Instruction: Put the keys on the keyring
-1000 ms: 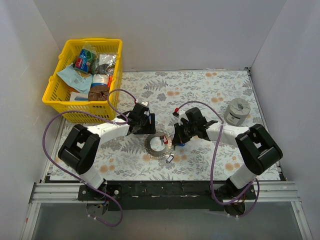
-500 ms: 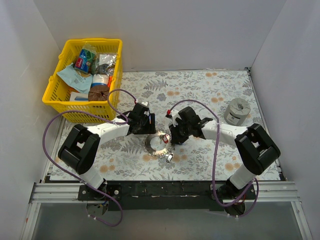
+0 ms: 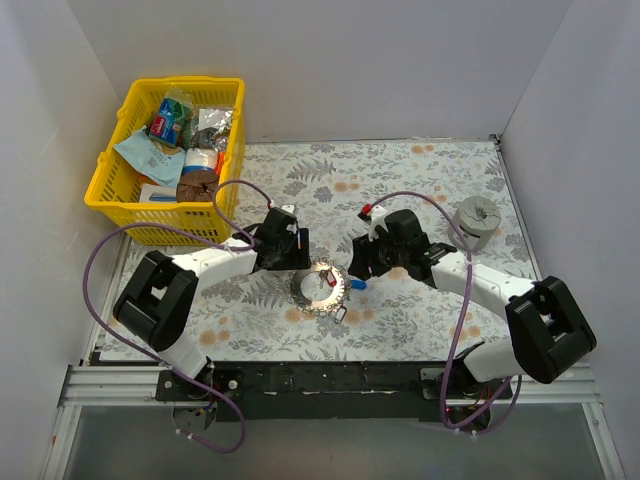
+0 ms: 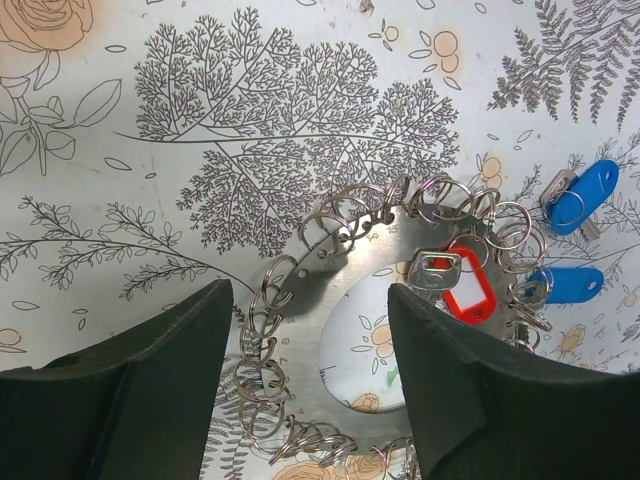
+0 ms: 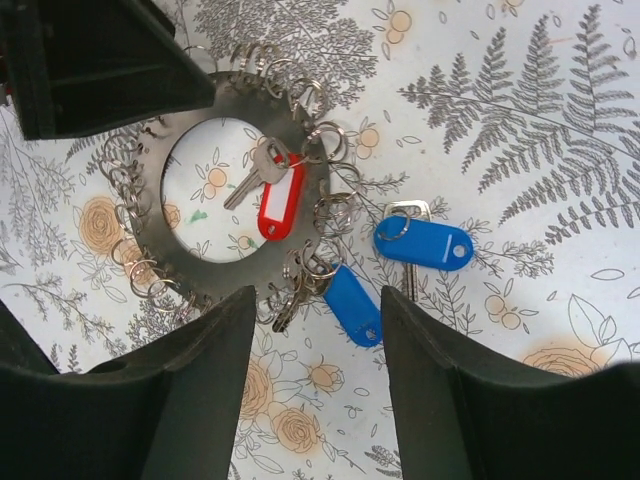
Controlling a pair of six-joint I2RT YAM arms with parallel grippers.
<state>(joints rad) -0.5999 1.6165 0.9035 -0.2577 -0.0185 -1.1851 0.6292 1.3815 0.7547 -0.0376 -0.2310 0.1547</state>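
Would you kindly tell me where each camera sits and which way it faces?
Top external: fixed high behind the robot, looking down on the table; left arm and right arm show.
Left wrist: on the left arm, looking down between its own fingers at the keyring.
Right wrist: on the right arm, looking down between its own fingers at the same ring.
Shared: both wrist views show the red key and blue keys.

Looks like you're running a robotics lab test cell, not anyone's home. Plain white panel walls [image 3: 330, 70] box in the table, and the left arm [image 3: 210, 262] and right arm [image 3: 470, 278] sit at an aluminium rail [image 3: 100, 385]. Purple cables [image 3: 93, 270] loop around over a floral sheet [image 3: 400, 170], and there's a yellow basket [image 3: 105, 172] of random packets.
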